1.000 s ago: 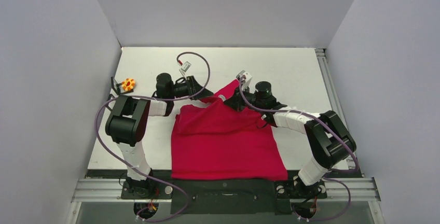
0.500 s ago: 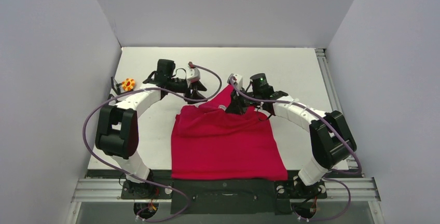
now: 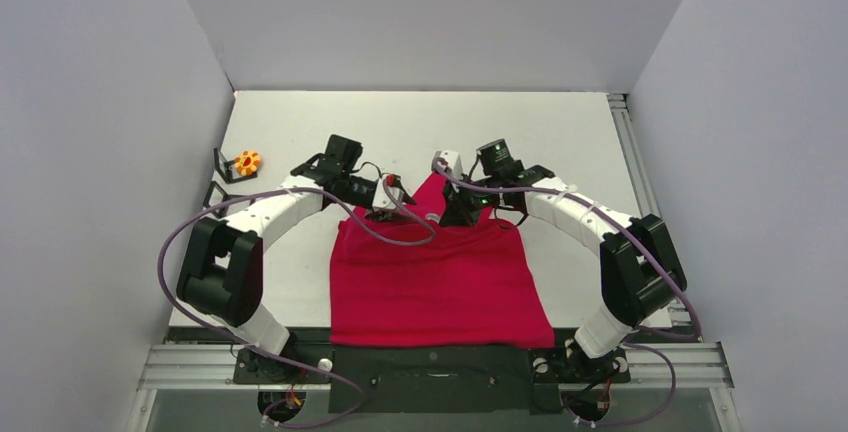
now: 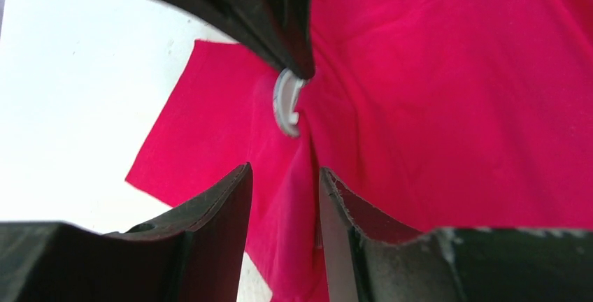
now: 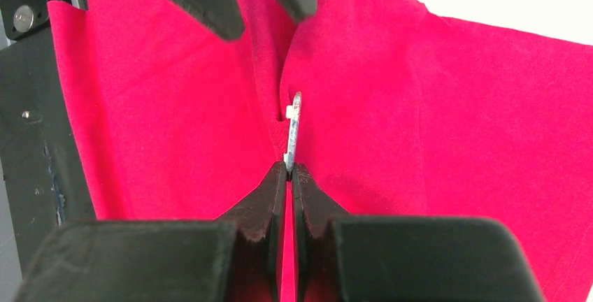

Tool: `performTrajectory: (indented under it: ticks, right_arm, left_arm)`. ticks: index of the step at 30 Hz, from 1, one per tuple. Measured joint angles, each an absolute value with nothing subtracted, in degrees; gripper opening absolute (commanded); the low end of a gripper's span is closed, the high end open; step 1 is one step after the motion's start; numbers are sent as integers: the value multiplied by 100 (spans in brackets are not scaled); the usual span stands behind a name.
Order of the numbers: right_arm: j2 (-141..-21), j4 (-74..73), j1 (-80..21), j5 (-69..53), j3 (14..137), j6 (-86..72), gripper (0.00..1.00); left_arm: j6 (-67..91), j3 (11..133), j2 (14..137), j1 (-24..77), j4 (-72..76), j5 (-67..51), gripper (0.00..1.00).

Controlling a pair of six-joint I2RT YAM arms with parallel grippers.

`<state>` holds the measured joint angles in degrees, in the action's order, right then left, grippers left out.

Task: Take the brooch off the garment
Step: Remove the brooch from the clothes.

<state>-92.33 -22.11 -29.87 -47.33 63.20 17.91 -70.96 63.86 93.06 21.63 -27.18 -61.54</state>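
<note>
Right wrist view: right gripper (image 5: 289, 169) clenches a thin silvery round brooch (image 5: 294, 128) on a raised fold of the bright red T-shirt (image 5: 433, 134) (on a white table (image 3: 560, 137)); left gripper (image 4: 284, 170) gapes astride that fold.

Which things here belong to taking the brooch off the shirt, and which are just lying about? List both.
For the job: red T-shirt; brooch on it; right gripper, shut on the brooch's edge; left gripper, jaws either side of a shirt fold.
Lying about: orange flower-shaped piece and small black piece beside it, at the left edge of the table.
</note>
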Motion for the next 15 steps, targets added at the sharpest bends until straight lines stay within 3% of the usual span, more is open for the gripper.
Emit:
performTrajectory:
  ticks: [15]
  right_arm:
    - [-9233,-2773,-3148,-4652,6563,2285,0]
  left_arm:
    - [-6149,5970,9164,2891,-1288,-5900,32]
